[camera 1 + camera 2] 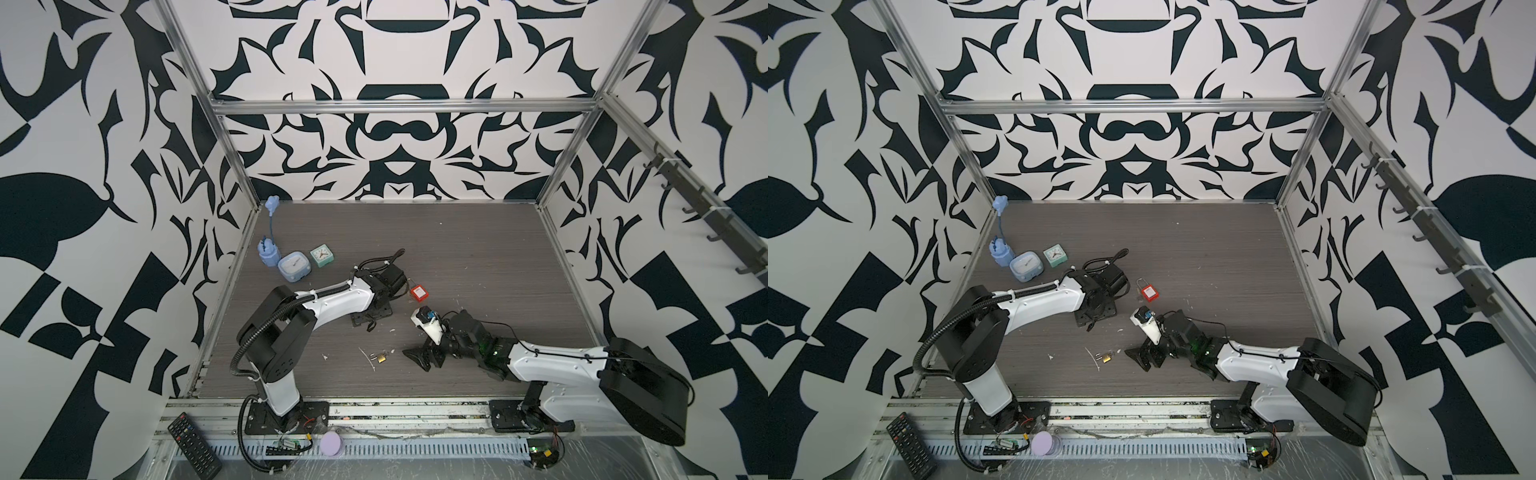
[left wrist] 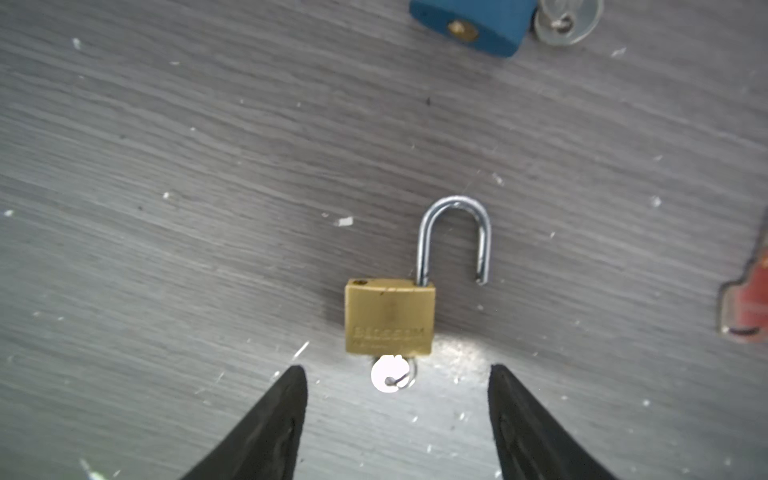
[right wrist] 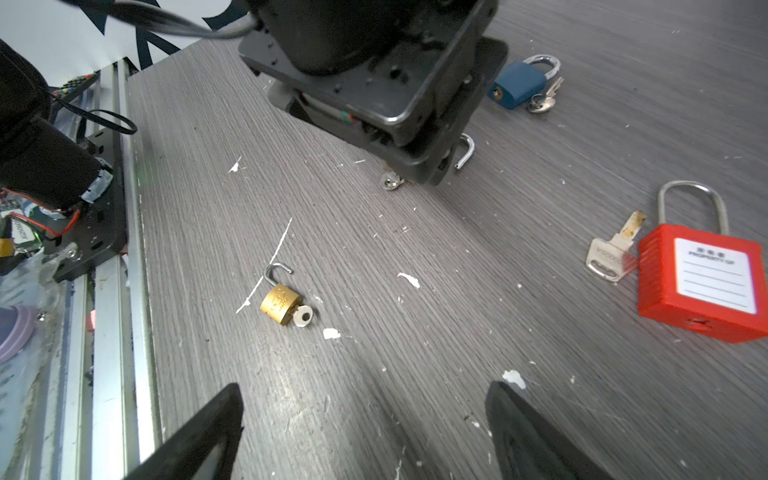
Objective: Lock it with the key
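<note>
A brass padlock [image 2: 390, 318], shackle [image 2: 455, 232] swung open, is seen flat on the grey table [image 2: 166, 166] with its key [image 2: 384, 372] seated in the bottom. The key is flanked by the left gripper [image 2: 397, 369], jaws partly apart and clear of it. The right gripper [image 3: 365, 390] is held wide and empty near a second brass padlock [image 3: 281, 303].

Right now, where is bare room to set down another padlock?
Free: the wide back of the table, between the red padlock and the rear wall; also the strip from the front brass padlock to the front rail. Crowded: the middle, around the left gripper, right gripper and blue padlock.
</note>
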Controlling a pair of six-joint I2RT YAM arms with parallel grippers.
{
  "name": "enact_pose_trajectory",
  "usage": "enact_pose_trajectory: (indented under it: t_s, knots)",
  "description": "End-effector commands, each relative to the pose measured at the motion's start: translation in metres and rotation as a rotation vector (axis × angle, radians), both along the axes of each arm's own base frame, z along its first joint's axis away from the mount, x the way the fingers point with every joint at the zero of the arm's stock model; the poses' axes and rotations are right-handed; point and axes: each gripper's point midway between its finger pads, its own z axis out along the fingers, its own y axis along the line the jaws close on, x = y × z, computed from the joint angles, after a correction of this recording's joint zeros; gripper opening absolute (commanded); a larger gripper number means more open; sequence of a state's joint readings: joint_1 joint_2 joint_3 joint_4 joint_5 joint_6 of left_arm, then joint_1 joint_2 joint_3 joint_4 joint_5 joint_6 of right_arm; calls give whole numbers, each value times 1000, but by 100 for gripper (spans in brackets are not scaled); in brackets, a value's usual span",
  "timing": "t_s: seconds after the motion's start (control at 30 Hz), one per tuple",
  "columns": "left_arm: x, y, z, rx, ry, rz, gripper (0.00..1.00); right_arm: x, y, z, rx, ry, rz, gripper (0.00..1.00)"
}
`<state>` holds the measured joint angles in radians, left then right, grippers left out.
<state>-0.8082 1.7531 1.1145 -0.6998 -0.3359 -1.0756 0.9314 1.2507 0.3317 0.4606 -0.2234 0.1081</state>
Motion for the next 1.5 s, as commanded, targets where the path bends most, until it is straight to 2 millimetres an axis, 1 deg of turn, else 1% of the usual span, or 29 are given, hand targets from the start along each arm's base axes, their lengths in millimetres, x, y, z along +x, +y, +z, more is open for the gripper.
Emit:
enact_pose_trajectory:
  t_s: [0.0,0.07,0.2,0.3,0.4,0.5,0.7,0.83,0.9,1.0,1.1,1.17,1.2,1.27,1.3,1.37,1.4,1.47]
  knots:
    - [0,9,-7,60,17,35,67,0,9,9,37,-22,28,93]
    - [0,13,-13,73,33,37,64,0,10,9,36,-23,31,93]
    - [1,13,-24,62,52,21,61,0,10,8,32,-21,32,93]
    - [0,15,-28,55,61,25,57,1,11,7,25,-22,32,93]
    - [-1,17,-31,62,68,26,52,2,12,7,19,-22,32,93]
    - [-1,20,-35,61,75,26,49,4,13,7,14,-22,31,93]
    - [2,30,-38,67,74,23,48,6,13,8,3,-18,23,93]
    - [3,30,-38,65,77,14,47,7,12,6,-5,-21,16,94]
    - [3,29,-39,60,80,12,41,9,12,7,-8,-25,11,93]
    - [1,27,-40,48,87,10,35,11,13,10,-16,-34,4,93]
    - [0,26,-40,35,92,8,28,20,11,15,-24,-49,-39,94]
    - [-1,25,-37,23,85,1,23,31,9,25,-24,-64,-101,94]
    - [0,24,-34,14,77,-15,16,40,4,30,-34,-73,-164,94]
    - [5,18,-25,-16,40,-65,4,54,0,51,-23,-100,-244,94]
    - [10,10,-18,-48,7,-120,0,59,-3,62,-16,-115,-277,94]
    - [19,-3,-1,-98,-64,-233,0,68,-10,85,11,-141,-346,94]
    - [22,-14,10,-139,-106,-318,0,71,-16,98,29,-152,-382,95]
    - [30,-27,33,-169,-198,-451,0,81,-34,123,75,-168,-481,95]
